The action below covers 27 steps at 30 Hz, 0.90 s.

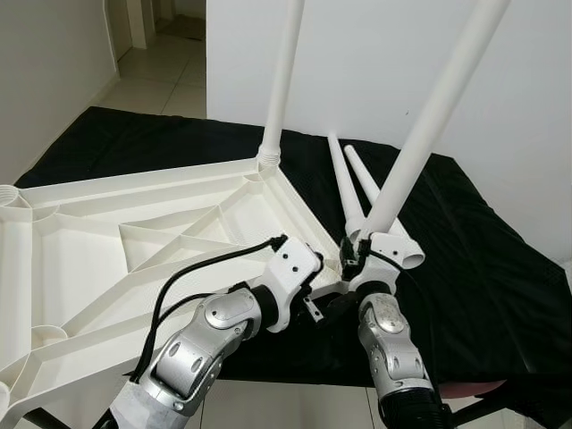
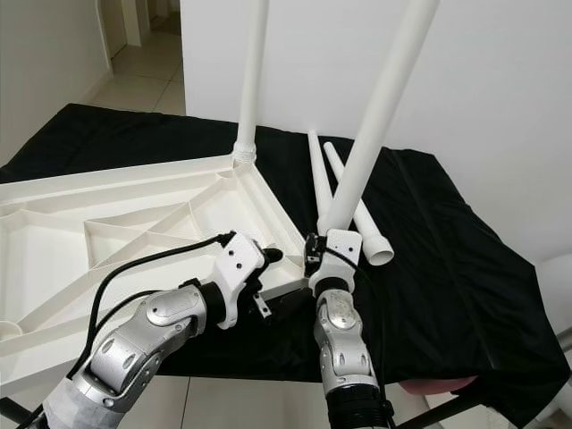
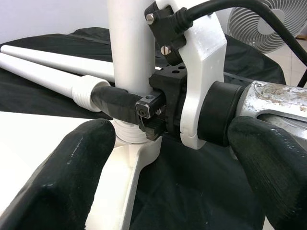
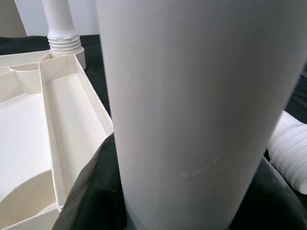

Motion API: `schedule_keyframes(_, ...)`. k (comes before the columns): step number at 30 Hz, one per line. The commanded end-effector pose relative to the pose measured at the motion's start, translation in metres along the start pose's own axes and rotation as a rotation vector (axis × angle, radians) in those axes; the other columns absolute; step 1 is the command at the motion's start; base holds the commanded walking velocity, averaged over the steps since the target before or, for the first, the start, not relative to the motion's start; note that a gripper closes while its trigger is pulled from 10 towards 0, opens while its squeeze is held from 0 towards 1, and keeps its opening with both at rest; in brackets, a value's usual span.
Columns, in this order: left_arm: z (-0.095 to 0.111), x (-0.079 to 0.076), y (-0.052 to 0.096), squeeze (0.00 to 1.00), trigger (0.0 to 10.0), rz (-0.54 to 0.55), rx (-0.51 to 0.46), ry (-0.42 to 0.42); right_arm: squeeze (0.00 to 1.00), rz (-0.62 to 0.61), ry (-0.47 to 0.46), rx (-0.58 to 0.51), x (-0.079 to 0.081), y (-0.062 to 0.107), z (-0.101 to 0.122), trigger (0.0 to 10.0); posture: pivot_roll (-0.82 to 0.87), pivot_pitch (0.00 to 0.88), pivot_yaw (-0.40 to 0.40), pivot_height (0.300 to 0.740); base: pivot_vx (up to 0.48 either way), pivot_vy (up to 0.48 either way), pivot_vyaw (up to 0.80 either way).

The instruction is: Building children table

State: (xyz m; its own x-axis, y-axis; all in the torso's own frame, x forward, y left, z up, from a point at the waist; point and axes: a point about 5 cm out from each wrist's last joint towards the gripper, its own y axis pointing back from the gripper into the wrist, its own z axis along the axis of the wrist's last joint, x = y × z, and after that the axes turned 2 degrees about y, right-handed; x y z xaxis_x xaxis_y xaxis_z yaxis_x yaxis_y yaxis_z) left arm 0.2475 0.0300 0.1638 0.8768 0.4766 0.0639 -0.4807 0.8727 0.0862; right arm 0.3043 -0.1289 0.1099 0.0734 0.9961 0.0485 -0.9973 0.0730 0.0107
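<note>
Black fingers of my right gripper point(image 2: 315, 255) are pinched around the tall white plastic table leg point(image 2: 380, 112), low down near its threaded end, which sits at the near corner socket of the overturned white plastic tabletop point(image 2: 134, 223); the leg leans up and away to my right. My left gripper point(image 3: 163, 158) hangs just beside that corner with its fingers point(image 3: 72, 177) spread apart, one on each side of the socket and of my right wrist, touching nothing that I can make out. A 2nd white leg point(image 1: 284, 80) stands upright in the far corner socket. Beyond my right gripper, 2 loose white legs point(image 1: 350, 183) lie side by side on the black cloth point(image 2: 447, 268) that covers the work surface under the tabletop.
</note>
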Motion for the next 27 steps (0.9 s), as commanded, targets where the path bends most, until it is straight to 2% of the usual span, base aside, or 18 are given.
schedule_keyframes(1,0.003,-0.005,-0.001,0.00,10.0,-0.018,-0.005,-0.005,0.00,-0.027,0.026,0.100,-0.006,0.008,-0.021,10.0,0.00,0.000,-0.131,0.740,0.000,0.000,0.00)
schedule_keyframes(2,0.003,-0.005,-0.001,0.00,10.0,-0.016,-0.005,-0.005,0.77,-0.021,0.022,0.079,-0.006,0.008,-0.018,10.0,0.00,0.000,-0.133,0.740,0.000,0.000,0.00)
schedule_keyframes(3,0.003,-0.004,-0.001,0.00,10.0,-0.012,-0.005,-0.004,1.00,-0.001,0.006,0.062,-0.006,0.008,-0.015,10.0,0.00,0.000,-0.134,0.740,0.000,0.000,0.00)
schedule_keyframes(5,0.003,-0.004,-0.001,0.00,10.0,-0.008,-0.006,-0.002,1.00,0.033,-0.001,0.022,-0.008,0.008,-0.011,10.0,0.00,0.000,-0.135,0.740,0.000,0.000,0.00)
schedule_keyframes(10,0.003,-0.004,-0.001,0.00,10.0,-0.006,-0.006,-0.002,1.00,0.067,0.004,0.014,-0.012,0.006,-0.013,10.0,0.00,0.000,-0.138,0.740,0.000,0.000,0.00)
schedule_keyframes(14,0.004,-0.002,-0.002,0.00,10.0,0.000,-0.007,-0.007,1.00,0.132,0.017,-0.012,-0.021,0.001,-0.011,10.0,0.00,0.000,-0.138,0.740,0.000,0.000,0.00)
schedule_keyframes(16,0.004,-0.001,-0.002,0.00,10.0,0.003,-0.008,-0.010,0.97,0.175,0.023,-0.016,-0.027,-0.002,-0.010,10.0,0.00,0.000,-0.132,0.740,0.000,0.000,0.00)
schedule_keyframes(17,0.004,0.000,-0.002,0.00,10.0,0.004,-0.007,-0.012,0.00,0.226,0.037,-0.025,-0.031,-0.004,-0.008,10.0,0.00,0.000,-0.130,0.740,0.000,0.000,0.00)
schedule_keyframes(18,0.004,0.000,-0.002,0.00,10.0,0.004,-0.007,-0.012,0.00,0.226,0.037,-0.025,-0.031,-0.004,-0.008,10.0,0.00,0.000,-0.130,0.740,0.000,0.000,0.00)
schedule_keyframes(21,0.005,0.002,-0.002,0.00,10.0,0.004,-0.007,-0.019,0.00,0.371,0.045,-0.044,-0.039,-0.010,-0.001,10.0,0.00,0.000,-0.121,0.740,0.000,0.000,0.00)
schedule_keyframes(24,0.006,0.003,-0.002,0.00,10.0,0.004,-0.007,-0.021,0.00,0.410,0.035,-0.048,-0.040,-0.011,0.001,10.0,0.00,0.000,-0.120,0.740,0.000,0.000,0.00)
schedule_keyframes(25,0.007,0.003,-0.002,0.00,10.0,0.004,-0.007,-0.024,0.00,0.469,0.031,-0.053,-0.040,-0.013,0.003,10.0,0.00,0.000,-0.119,0.740,0.000,0.000,0.00)
schedule_keyframes(27,0.007,0.003,-0.002,0.00,10.0,0.004,-0.007,-0.024,0.00,0.469,0.031,-0.053,-0.040,-0.013,0.003,10.0,0.00,0.000,-0.119,0.740,0.000,0.000,0.00)
